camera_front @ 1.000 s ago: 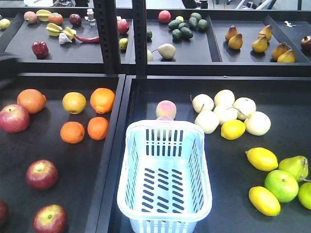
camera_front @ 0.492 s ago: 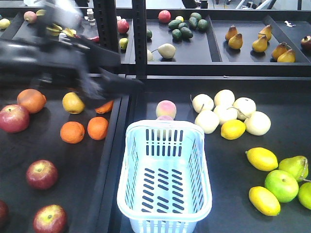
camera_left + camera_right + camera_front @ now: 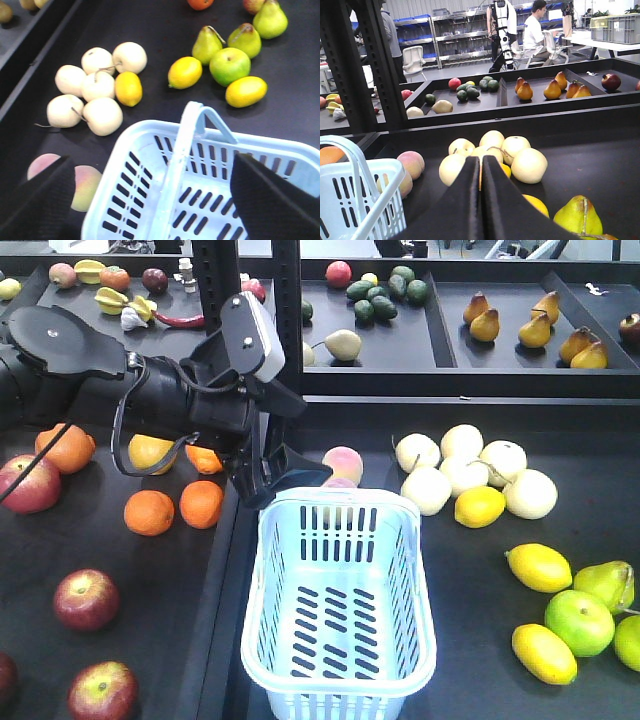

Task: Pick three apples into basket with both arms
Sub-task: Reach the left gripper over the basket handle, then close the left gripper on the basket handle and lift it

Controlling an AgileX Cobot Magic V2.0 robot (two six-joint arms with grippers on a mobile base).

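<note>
Four red apples lie in the left tray: one (image 3: 28, 483) at the left edge, one (image 3: 86, 598) lower down, two (image 3: 102, 690) at the front. The pale blue basket (image 3: 425, 640) stands empty in the right tray, its handle raised in the left wrist view. My left arm reaches in from the left. Its gripper (image 3: 298, 435) hangs open above the basket's far left corner, holding nothing. In the left wrist view its fingers (image 3: 42, 200) straddle the basket (image 3: 125, 150). My right gripper (image 3: 481, 160) is shut and empty, low beside the basket (image 3: 350, 195); the front view does not show it.
Oranges (image 3: 150, 512) lie behind the apples, partly under my left arm. A peach (image 3: 342, 464) sits just behind the basket. Pale pears (image 3: 465, 475), lemons (image 3: 540, 567) and a green apple (image 3: 579, 622) fill the right side. A black shelf post (image 3: 287, 310) stands behind the left gripper.
My left arm has swung in from the left; a second ago it was higher up. Now its open gripper is over the basket's far left corner. No fruit moved.
</note>
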